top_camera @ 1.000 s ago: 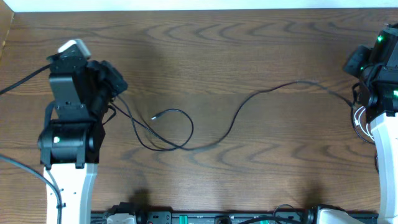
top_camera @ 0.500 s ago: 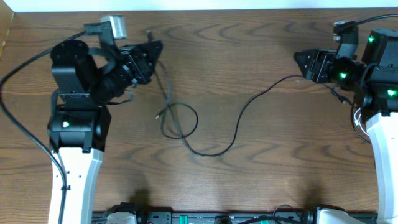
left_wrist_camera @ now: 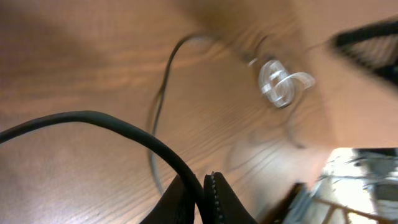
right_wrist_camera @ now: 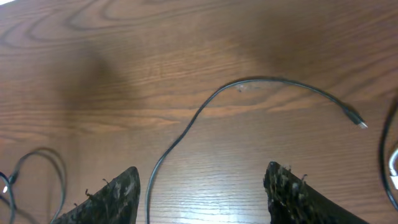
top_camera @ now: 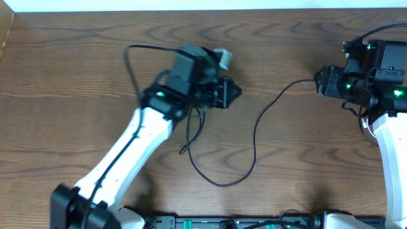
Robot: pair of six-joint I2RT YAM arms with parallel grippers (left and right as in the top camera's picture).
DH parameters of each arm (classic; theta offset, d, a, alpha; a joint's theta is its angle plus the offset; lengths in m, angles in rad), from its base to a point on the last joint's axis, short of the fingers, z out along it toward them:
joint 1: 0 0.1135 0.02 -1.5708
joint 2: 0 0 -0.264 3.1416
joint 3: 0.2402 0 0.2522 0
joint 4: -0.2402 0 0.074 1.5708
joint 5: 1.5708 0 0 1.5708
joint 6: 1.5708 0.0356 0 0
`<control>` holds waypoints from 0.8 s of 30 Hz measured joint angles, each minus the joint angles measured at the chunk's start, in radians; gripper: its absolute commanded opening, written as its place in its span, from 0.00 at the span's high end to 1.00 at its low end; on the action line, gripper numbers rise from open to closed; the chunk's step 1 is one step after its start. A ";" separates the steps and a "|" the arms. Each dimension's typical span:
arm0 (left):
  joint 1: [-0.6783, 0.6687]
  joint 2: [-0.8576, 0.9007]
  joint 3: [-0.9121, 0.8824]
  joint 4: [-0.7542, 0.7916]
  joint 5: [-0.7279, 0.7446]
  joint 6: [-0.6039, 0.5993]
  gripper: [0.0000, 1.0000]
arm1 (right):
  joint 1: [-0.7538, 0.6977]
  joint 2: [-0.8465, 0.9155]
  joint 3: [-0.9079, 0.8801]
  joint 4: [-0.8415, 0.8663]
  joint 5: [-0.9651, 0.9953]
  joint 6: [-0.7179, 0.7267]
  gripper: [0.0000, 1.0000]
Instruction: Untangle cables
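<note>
Overhead, the left arm stretches from the near left corner to the middle of the table (top_camera: 76, 76), and the left gripper (top_camera: 234, 93) points toward the right side. Its wrist view is blurred, yet the two fingers (left_wrist_camera: 214, 196) stand pressed together. They pinch a black cord that sweeps in from the left edge of that view and ends at their tips.

This cord is the black cable (top_camera: 255, 140). From beneath the left gripper it drops toward the near edge, bends round in a wide U and climbs again. It then runs off to the right and passes beneath the right gripper (top_camera: 318, 81).

The right gripper has its jaws spread wide with nothing gripped between them. In its wrist view the cable lies flat on the wood and passes up between the two fingers (right_wrist_camera: 109, 199). It arches to the right and finishes in a small plug end (right_wrist_camera: 360, 124). A thin loop (right_wrist_camera: 62, 177) of cord shows at the left edge of that view.

At the far right of the table, close to the right arm's base, sits a white cable (top_camera: 367, 124). It is a pale bundle, too small to tell how it lies.
</note>
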 measured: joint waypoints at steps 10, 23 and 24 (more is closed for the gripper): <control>-0.219 0.092 0.000 -0.097 -0.396 0.041 0.92 | 0.000 0.000 0.000 -0.008 0.037 0.000 0.37; -0.115 -0.011 0.000 -0.308 -0.599 0.120 0.17 | 0.031 0.000 0.000 -0.014 -0.031 0.007 0.27; -0.079 -0.055 0.000 -0.322 -0.603 0.121 0.17 | 0.047 0.000 0.000 -0.014 -0.036 0.008 0.27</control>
